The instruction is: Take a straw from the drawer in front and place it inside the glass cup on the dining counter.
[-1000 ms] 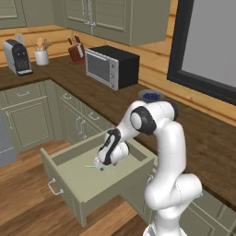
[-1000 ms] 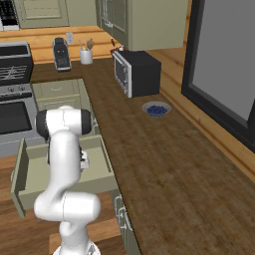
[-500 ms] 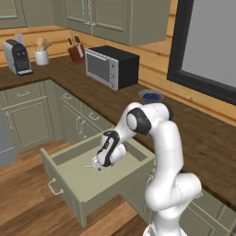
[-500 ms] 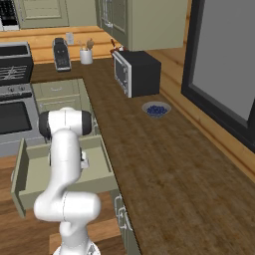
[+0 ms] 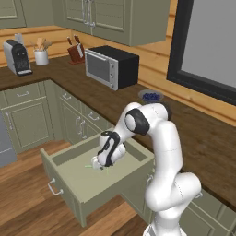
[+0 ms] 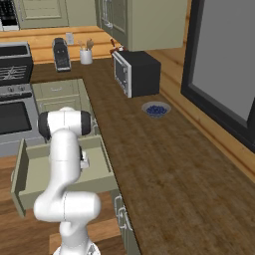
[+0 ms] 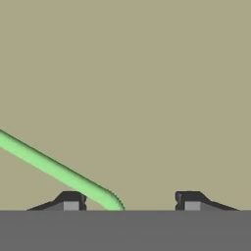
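Sage-green, the drawer point(image 5: 83, 177) stands pulled out, and the hand point(image 5: 98, 163) reaches down into it, low over the floor. The light-green straw point(image 7: 59, 171) lies flat on the drawer floor, running from nine o'clock towards six in the hand view, its bend between the fingertips point(image 7: 70, 200), which stand apart, not yet touching it.

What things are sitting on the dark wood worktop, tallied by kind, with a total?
Microwave: 1
Coffee machine: 1
Utensil crock: 1
Knife block: 1
Bowl of blueberries: 1
Total: 5
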Robot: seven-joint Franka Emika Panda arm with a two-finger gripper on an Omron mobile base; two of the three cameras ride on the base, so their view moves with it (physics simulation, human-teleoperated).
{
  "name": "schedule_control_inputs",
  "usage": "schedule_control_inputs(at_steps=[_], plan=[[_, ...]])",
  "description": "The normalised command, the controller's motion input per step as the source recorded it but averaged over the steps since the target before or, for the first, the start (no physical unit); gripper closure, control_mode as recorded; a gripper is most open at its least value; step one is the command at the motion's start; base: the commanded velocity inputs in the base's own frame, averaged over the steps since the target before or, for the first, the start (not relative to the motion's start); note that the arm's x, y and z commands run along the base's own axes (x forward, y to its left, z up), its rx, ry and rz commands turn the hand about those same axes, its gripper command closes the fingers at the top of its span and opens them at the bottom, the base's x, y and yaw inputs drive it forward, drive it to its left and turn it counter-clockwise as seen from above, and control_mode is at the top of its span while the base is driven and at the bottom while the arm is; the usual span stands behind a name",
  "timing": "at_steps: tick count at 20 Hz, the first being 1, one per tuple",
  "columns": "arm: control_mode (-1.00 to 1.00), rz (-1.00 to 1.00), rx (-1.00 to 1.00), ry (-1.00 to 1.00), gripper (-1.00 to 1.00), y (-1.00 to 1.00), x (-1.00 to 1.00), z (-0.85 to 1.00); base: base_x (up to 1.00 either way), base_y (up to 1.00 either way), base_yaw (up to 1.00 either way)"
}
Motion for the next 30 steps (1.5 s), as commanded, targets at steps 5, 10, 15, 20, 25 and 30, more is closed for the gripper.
schedule_control_inputs(at_steps=[5, 10, 15, 20, 25, 30], plan=[[-1.00, 0.00, 0.00, -0.01, 1.00, 0.00, 0.00, -0.20, 0.00, 0.00, 0.00], [-1.00, 0.00, 0.00, -0.01, 1.00, 0.00, -0.01, -0.05, 0.00, 0.00, 0.00], [-1.00, 0.00, 0.00, -0.05, 1.00, 0.00, -0.17, 0.03, 0.00, 0.00, 0.00], [-1.00, 0.00, 0.01, -0.07, 1.00, 0.00, -0.33, 0.40, 0.00, 0.00, 0.00], [-1.00, 0.00, 0.08, -0.11, 1.00, 0.00, -0.39, 0.99, 0.00, 0.00, 0.00], [-1.00, 0.00, 0.11, -0.03, 1.00, 0.00, -0.07, 1.00, 0.00, 0.00, 0.00]])
